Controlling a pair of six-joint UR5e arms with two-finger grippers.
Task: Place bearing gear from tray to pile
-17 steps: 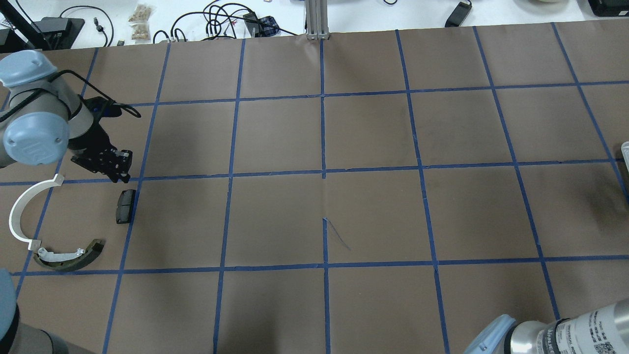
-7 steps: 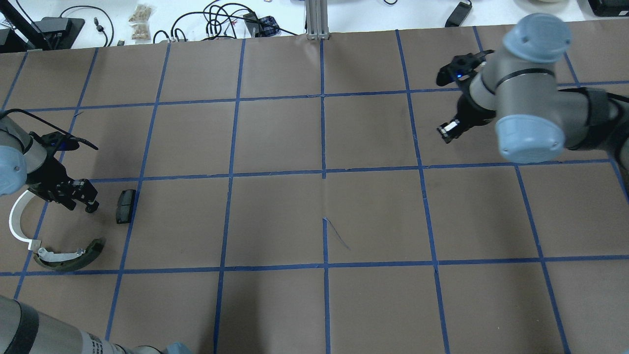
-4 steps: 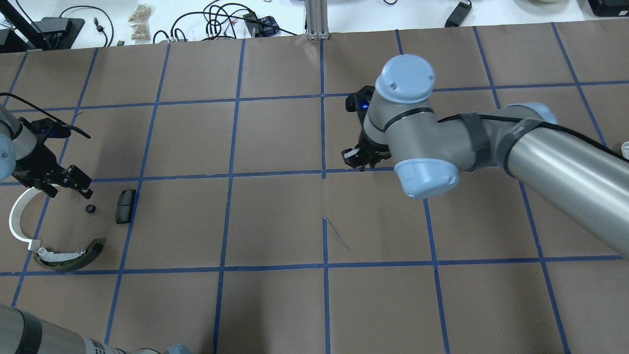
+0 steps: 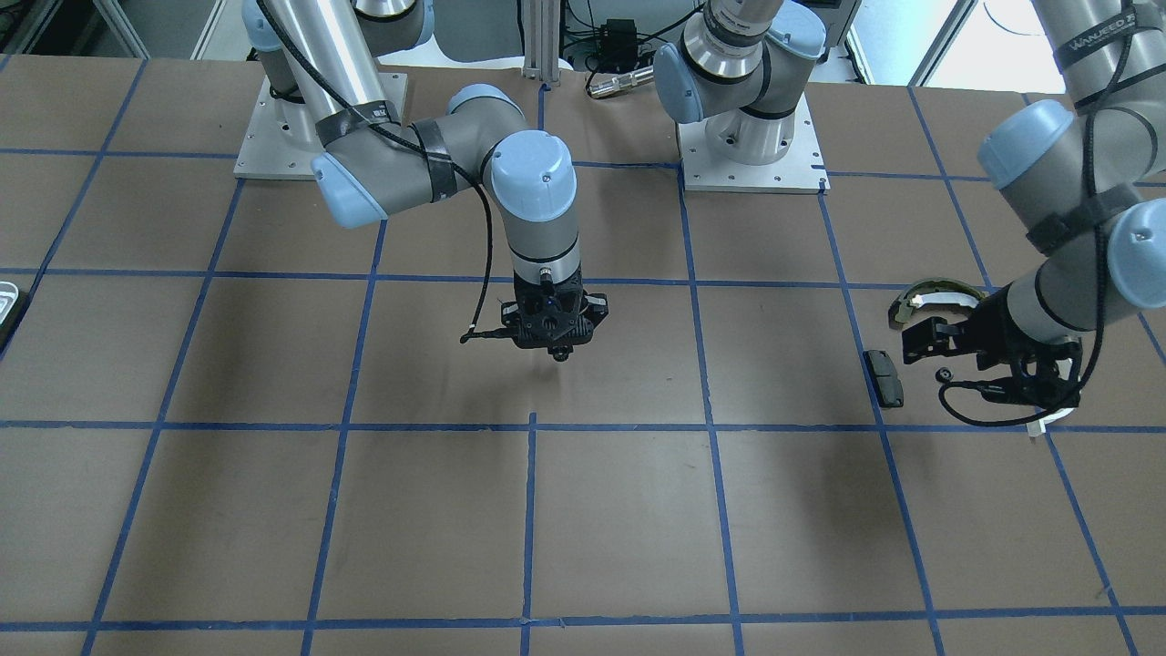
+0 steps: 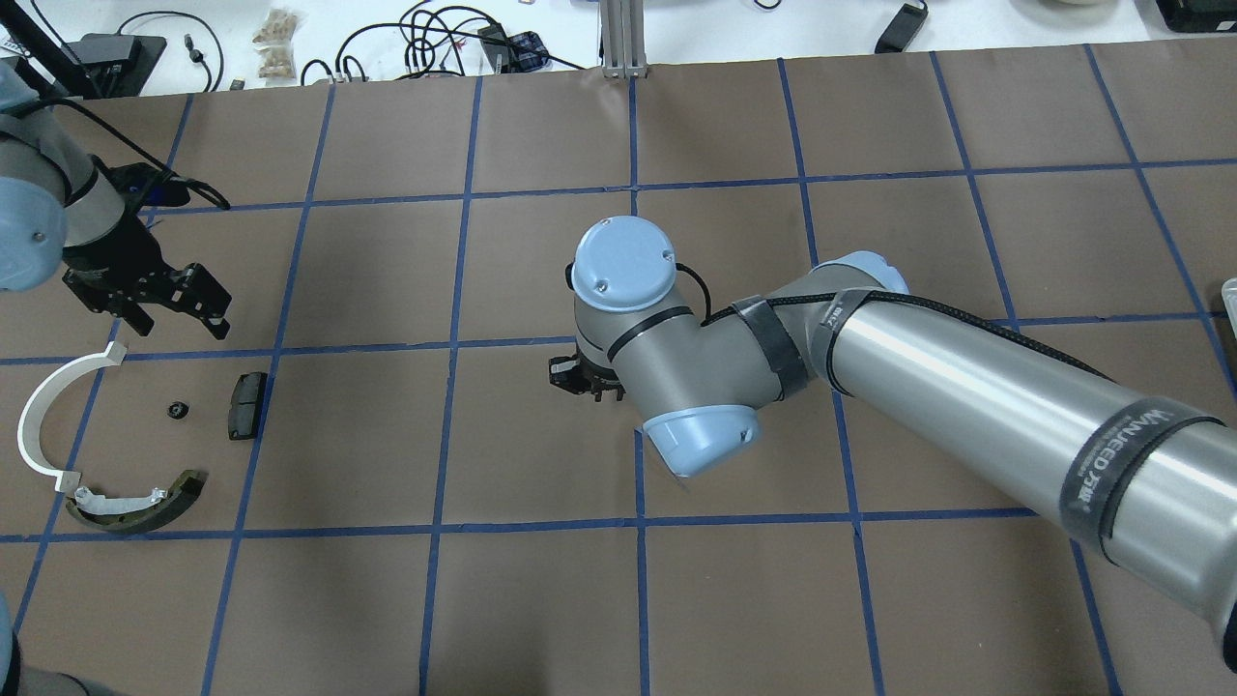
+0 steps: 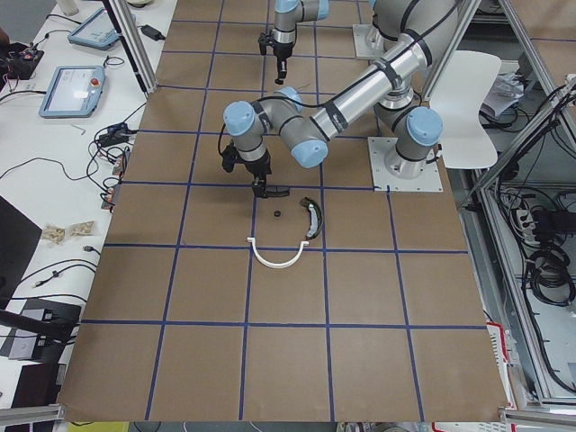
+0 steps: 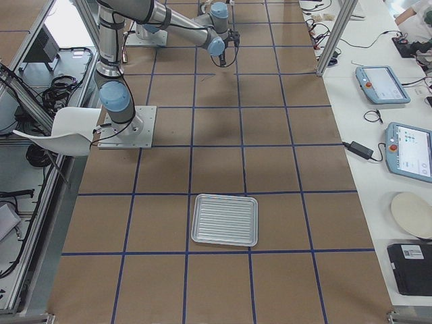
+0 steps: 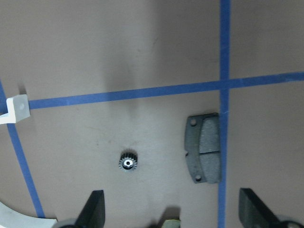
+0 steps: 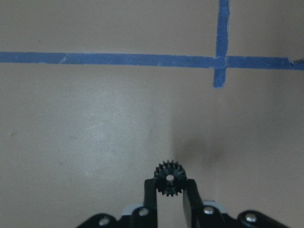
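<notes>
My left end effector [image 5: 182, 317] has let go and lifted, fingers spread. Its bearing gear [image 8: 127, 163] now lies in the pile [image 5: 135, 510], between the white half-ring [image 5: 39, 416] and the brake pad [image 5: 246, 406]. My right end effector [image 9: 169, 184], over mid-bench [image 5: 541, 599] and far from the tray [image 7: 225, 197], grips a second gear [image 9: 169, 176]. Its run to the pile looks obstructed by my left arm.

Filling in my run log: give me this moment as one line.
left gripper: open, holding nothing | gear: lying beside black pad | right gripper: shut on second gear, mid-table
</notes>
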